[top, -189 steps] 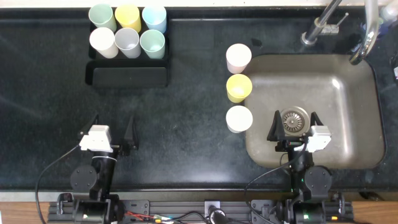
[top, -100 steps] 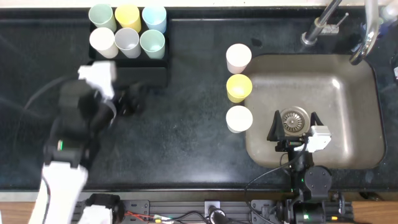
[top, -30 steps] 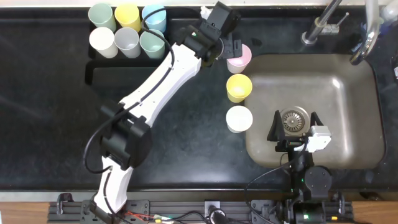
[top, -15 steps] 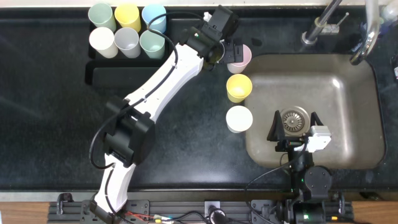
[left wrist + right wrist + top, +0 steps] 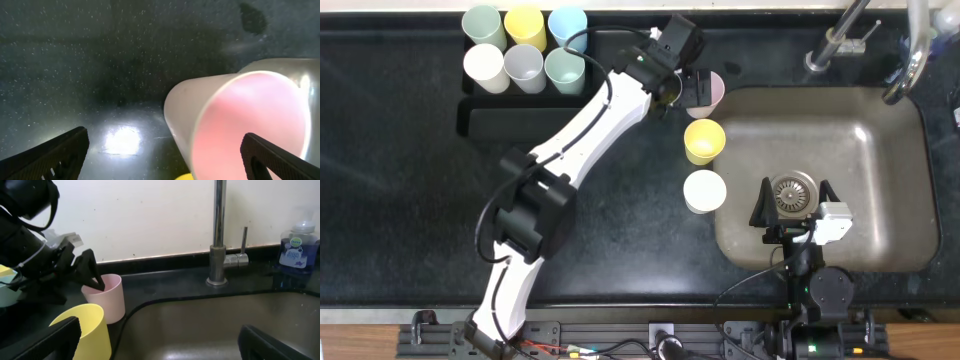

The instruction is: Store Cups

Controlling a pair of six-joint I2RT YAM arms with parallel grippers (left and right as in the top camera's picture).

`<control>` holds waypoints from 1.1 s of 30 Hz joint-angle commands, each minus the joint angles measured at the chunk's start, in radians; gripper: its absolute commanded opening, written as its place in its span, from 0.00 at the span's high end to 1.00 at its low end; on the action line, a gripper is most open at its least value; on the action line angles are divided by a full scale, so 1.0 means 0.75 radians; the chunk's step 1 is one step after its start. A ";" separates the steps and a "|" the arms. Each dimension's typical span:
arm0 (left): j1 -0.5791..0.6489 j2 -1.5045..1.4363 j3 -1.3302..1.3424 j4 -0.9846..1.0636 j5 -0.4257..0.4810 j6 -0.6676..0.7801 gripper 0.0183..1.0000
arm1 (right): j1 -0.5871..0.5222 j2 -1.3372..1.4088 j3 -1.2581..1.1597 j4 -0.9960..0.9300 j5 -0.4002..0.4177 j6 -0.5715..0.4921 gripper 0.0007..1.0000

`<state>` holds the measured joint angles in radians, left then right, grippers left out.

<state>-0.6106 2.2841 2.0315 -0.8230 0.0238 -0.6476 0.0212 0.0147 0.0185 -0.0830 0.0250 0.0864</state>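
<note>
A pink cup (image 5: pixel 716 91) stands upright on the dark counter at the sink's far left corner. My left gripper (image 5: pixel 694 87) has reached across to it and is open. In the left wrist view the pink cup's wall sits between the spread fingers (image 5: pixel 50 155), closer to one of them. A yellow cup (image 5: pixel 704 141) and a white cup (image 5: pixel 704 191) stand in a row nearer than the pink one. My right gripper (image 5: pixel 792 204) rests open over the sink by the drain. From the right wrist view the left gripper (image 5: pixel 87 272) is at the rim of the pink cup (image 5: pixel 107 297).
A black rack (image 5: pixel 525 122) at the back left holds several cups in its rear rows; its front section is bare. The steel sink (image 5: pixel 880 170) fills the right side, with a faucet (image 5: pixel 218 235) and a soap bottle (image 5: pixel 298 242) behind it.
My left arm moved from its rest spot, swung across the counter and closed in on the pink cup, edging nearer over the last second. The right arm has not moved.
</note>
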 commanded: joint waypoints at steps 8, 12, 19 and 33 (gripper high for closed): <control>0.000 0.020 0.024 -0.002 -0.014 0.030 0.79 | 0.004 -0.015 -0.019 0.007 -0.008 0.009 0.00; 0.000 0.020 0.026 0.025 -0.013 0.030 0.98 | 0.004 -0.015 -0.019 0.007 -0.008 0.009 0.00; 0.002 -0.014 0.169 -0.015 -0.052 0.037 0.98 | 0.004 -0.015 -0.019 0.007 -0.008 0.010 0.00; 0.222 -0.430 0.201 -0.883 -0.095 -0.283 0.98 | 0.004 -0.015 -0.019 0.007 -0.008 0.009 0.00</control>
<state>-0.4931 2.0357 2.1609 -1.4139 -0.0307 -0.7551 0.0212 0.0147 0.0185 -0.0830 0.0257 0.0860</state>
